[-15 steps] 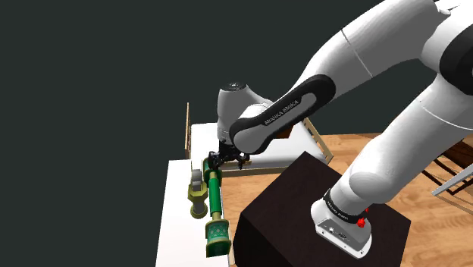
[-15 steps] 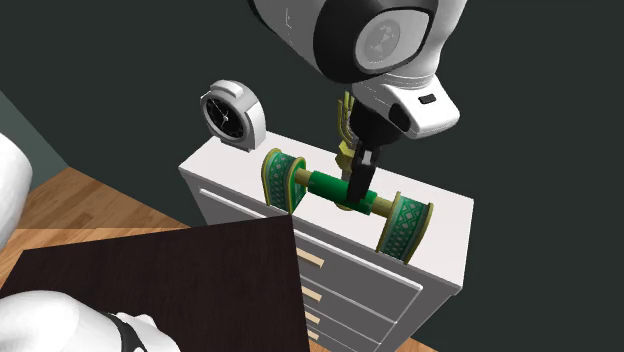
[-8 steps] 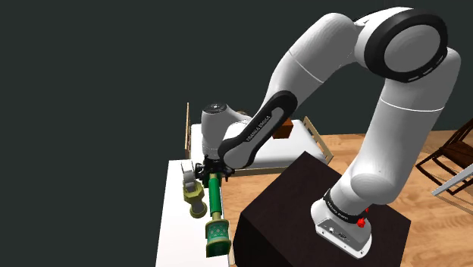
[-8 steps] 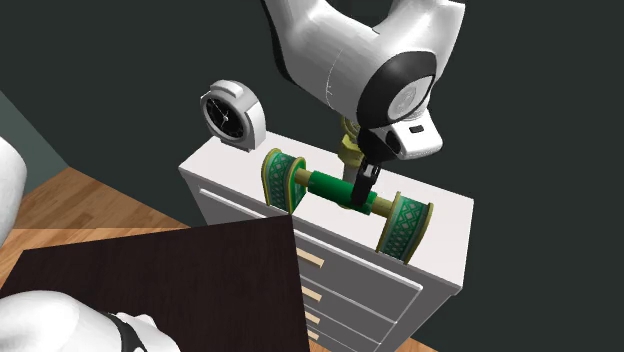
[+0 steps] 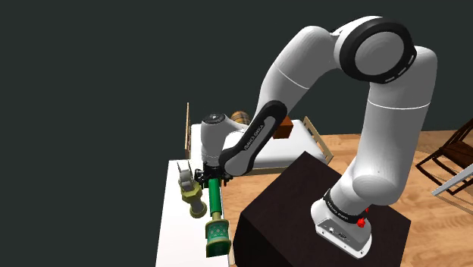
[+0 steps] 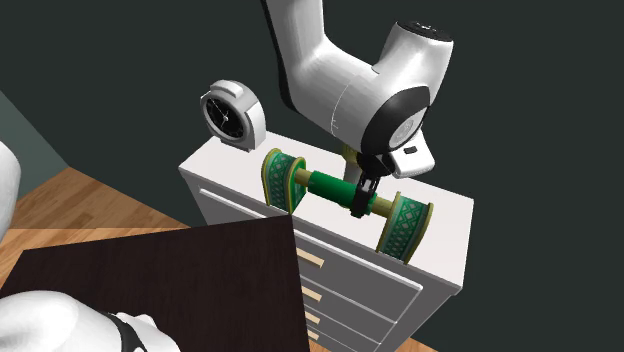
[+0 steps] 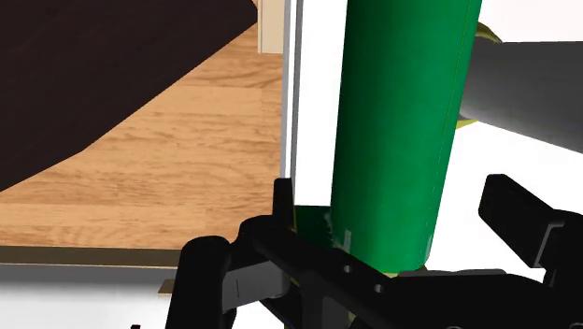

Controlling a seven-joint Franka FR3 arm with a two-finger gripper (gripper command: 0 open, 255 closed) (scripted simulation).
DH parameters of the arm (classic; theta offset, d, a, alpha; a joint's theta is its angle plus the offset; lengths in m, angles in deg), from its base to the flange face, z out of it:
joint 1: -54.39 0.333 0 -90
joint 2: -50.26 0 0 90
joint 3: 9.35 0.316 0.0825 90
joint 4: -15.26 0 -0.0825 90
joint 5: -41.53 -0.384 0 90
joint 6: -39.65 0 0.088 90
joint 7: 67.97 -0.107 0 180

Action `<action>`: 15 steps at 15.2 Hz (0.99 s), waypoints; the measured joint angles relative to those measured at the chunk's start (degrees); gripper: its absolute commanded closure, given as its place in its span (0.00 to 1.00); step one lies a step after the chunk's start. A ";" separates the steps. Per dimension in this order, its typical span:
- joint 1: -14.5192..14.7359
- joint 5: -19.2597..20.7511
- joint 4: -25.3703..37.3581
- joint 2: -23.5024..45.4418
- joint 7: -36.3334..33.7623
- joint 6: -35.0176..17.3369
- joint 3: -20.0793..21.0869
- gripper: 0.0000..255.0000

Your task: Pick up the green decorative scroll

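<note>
Green decorative scroll (image 6: 330, 187): a smooth, glossy green cylinder on a pale gold rod, with patterned, gold-rimmed drum ends, lying flat on top of a white chest of drawers (image 6: 445, 215), near a round silver alarm clock (image 6: 232, 115). All-black gripper (image 6: 362, 197) astride one end of the cylinder; in the wrist view the jaws stand parted, one finger (image 7: 519, 220) clear of the cylinder, nothing clasped

A white dresser (image 6: 360, 266) carries a round clock (image 6: 232, 116) — wooden floor (image 6: 90, 212) below.
</note>
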 measured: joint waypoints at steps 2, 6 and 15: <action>0.03 0.14 0.13 -0.06 -0.11 -1.41 -0.16 1.00; 0.19 0.41 -0.25 0.20 -0.32 -0.97 -0.38 1.00; -1.25 -2.15 -0.66 -2.81 1.35 2.41 1.77 1.00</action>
